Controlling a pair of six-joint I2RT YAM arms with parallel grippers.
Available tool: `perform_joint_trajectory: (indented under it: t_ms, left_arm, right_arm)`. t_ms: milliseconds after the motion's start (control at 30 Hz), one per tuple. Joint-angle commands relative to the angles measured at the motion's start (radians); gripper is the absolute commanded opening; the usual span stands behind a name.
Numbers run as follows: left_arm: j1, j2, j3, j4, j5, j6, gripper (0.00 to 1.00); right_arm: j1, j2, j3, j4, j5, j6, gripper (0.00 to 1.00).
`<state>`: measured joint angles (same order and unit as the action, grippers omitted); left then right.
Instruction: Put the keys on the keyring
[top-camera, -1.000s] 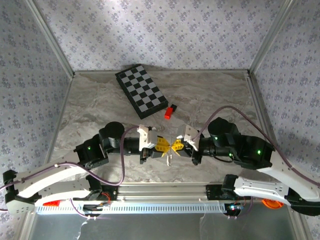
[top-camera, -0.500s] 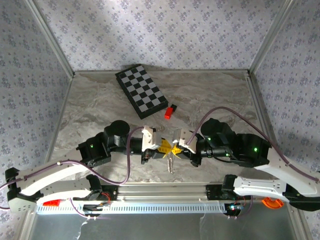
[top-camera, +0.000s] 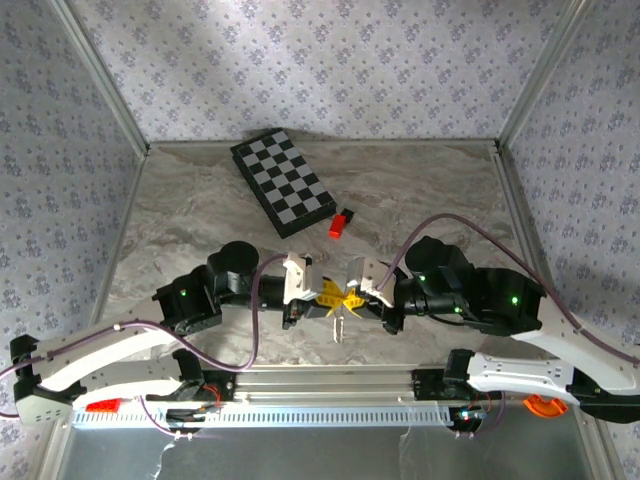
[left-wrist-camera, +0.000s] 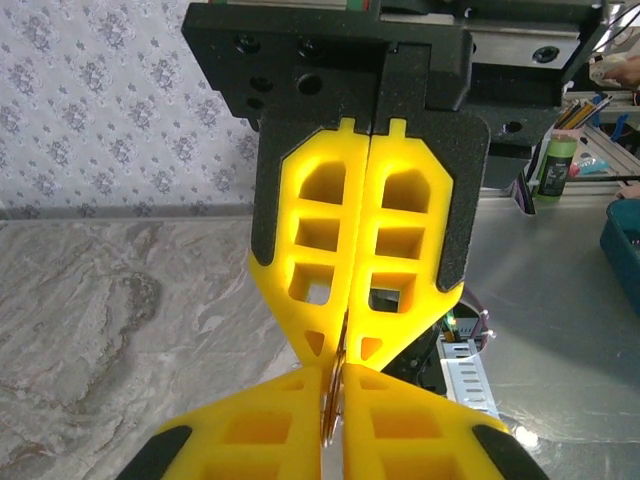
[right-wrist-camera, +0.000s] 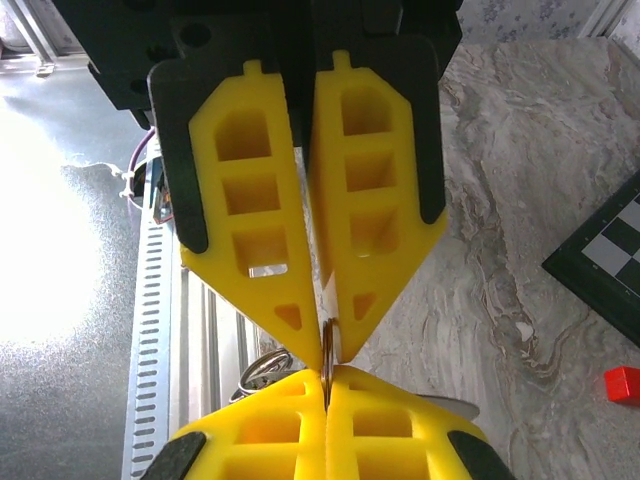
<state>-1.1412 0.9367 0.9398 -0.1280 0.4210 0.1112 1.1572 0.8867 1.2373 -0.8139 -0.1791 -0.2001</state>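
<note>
The marble table (top-camera: 200, 220) takes up the middle of the overhead view, and both arms have drawn in over its lower centre. A second ago there was a small gap between their tips. Now they meet nose to nose.

The checkerboard (top-camera: 283, 183) sits in the upper middle, well apart from the work and unmoved.

The left gripper (top-camera: 328, 295) has just finished closing. Its yellow fingers were a little apart a moment ago and now pinch the keyring (top-camera: 340, 323). From the right wrist they slope in to a point on a thin metal edge. The right gripper (top-camera: 352, 296) has been pressed together all along, and it bites the same edge from the other side.

The red block (top-camera: 341, 224) lies just below and right of the board, untouched.

The keyring is held between the two sets of tips, with a silvery tail dangling toward the bottom of the frame. I can't tell whether the key is part of that tail.

To my eye, this two-sided hold is what's needed to pry the ring open. The threading itself looks not yet done.
</note>
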Motion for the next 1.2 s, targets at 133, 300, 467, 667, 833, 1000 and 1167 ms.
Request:
perform_joint_trajectory:
  t_ms: [133, 300, 467, 667, 833, 1000, 1167]
  left_arm:
    - [-0.003, -0.034, -0.011, 0.067, 0.014, -0.002, 0.0]
    - [-0.004, -0.064, -0.042, 0.13, 0.015, -0.032, 0.0]
    - [-0.003, -0.086, -0.081, 0.201, -0.042, -0.067, 0.0]
    - [-0.003, -0.097, -0.119, 0.277, -0.067, -0.088, 0.0]
    - [-0.003, -0.116, -0.136, 0.309, -0.076, -0.093, 0.0]
    - [-0.003, -0.115, -0.125, 0.327, -0.035, -0.106, 0.0]
    - [-0.003, -0.114, -0.137, 0.379, -0.008, -0.128, 0.0]
  right_arm:
    - [0.008, -0.02, -0.008, 0.064, -0.051, 0.011, 0.0]
    - [0.007, -0.028, -0.013, 0.077, -0.047, 0.031, 0.0]
    - [0.003, -0.05, -0.036, 0.107, -0.054, 0.049, 0.0]
    - [-0.038, -0.076, -0.094, 0.177, -0.035, 0.084, 0.1]
    - [-0.096, -0.113, -0.141, 0.255, -0.061, 0.114, 0.33]
    - [-0.15, -0.138, -0.183, 0.305, -0.137, 0.154, 0.36]
    - [-0.173, -0.156, -0.2, 0.325, -0.208, 0.145, 0.36]
